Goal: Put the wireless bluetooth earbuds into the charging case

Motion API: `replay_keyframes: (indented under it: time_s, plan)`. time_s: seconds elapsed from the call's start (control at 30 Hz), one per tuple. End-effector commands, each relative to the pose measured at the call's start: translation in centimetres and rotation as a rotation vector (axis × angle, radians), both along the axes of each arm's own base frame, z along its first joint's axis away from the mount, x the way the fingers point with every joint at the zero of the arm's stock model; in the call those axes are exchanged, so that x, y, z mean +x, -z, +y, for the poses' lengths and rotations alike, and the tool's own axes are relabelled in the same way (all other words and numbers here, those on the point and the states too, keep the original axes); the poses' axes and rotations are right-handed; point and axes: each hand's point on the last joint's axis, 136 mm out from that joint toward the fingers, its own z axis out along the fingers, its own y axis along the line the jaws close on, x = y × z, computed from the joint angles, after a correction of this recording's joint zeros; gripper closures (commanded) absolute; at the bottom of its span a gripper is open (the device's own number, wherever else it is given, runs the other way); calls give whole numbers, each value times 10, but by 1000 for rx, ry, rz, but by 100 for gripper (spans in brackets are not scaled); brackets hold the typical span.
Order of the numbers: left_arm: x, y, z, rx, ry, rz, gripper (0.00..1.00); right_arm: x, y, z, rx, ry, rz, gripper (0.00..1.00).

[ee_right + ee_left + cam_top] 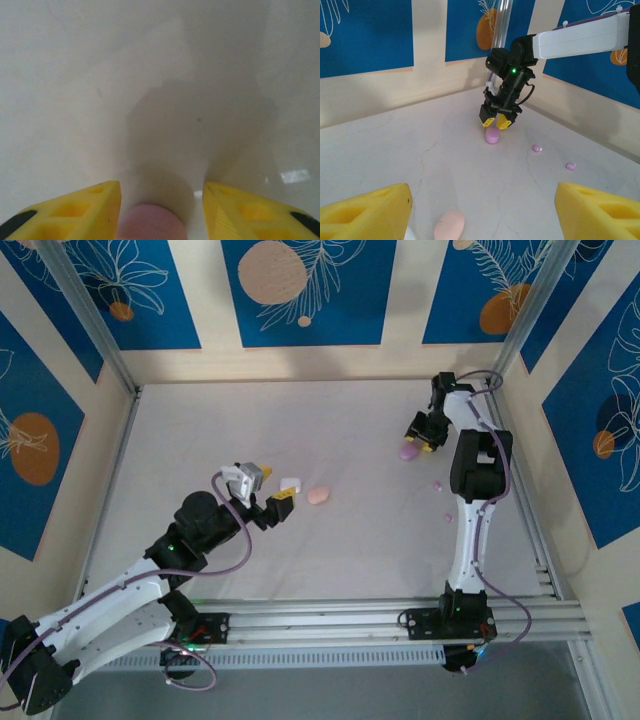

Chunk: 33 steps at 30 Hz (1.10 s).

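Observation:
A purple rounded case [407,452] lies at the far right of the table. My right gripper [424,443] hangs open just over it, and in the right wrist view the case [152,224] sits low between the yellow fingers [75,212], apart from both. Two tiny purple-pink earbuds [437,485] [448,517] lie nearer the right arm, also seen as earbuds [537,148] [570,166] in the left wrist view. My left gripper [275,487] is open at mid-table, nothing between its fingers [600,215]. A peach case [449,225] lies just ahead of it.
A white case [290,483] rests beside the left gripper's fingers, close to the peach case [318,496]. Walls and metal frame posts [95,330] enclose the table on three sides. The right arm's upright link [478,470] stands near the right wall.

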Motion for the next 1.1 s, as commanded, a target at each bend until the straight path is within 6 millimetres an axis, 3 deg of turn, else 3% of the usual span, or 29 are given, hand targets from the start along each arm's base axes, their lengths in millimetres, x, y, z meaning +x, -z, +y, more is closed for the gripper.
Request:
replay_keyframes:
  time_s: [0.0, 0.23, 0.63, 0.83, 1.07]
  plan:
    - [-2, -10, -2, -16, 9, -18, 25, -18, -9, 2, -45, -37, 53, 55]
    - [-3, -11, -5, -34, 26, -9, 25, -47, -20, 14, -3, -6, 75, 56]
    - [-7, -8, -2, -58, 27, -7, 26, -111, -20, 62, 158, 4, 112, 55]
    - [-8, -11, -3, -53, 37, -3, 26, -121, -32, 72, 215, -28, 72, 53]
    - [-9, -12, 0, -70, 27, 7, 26, -115, -40, 70, 191, -98, 32, 49]
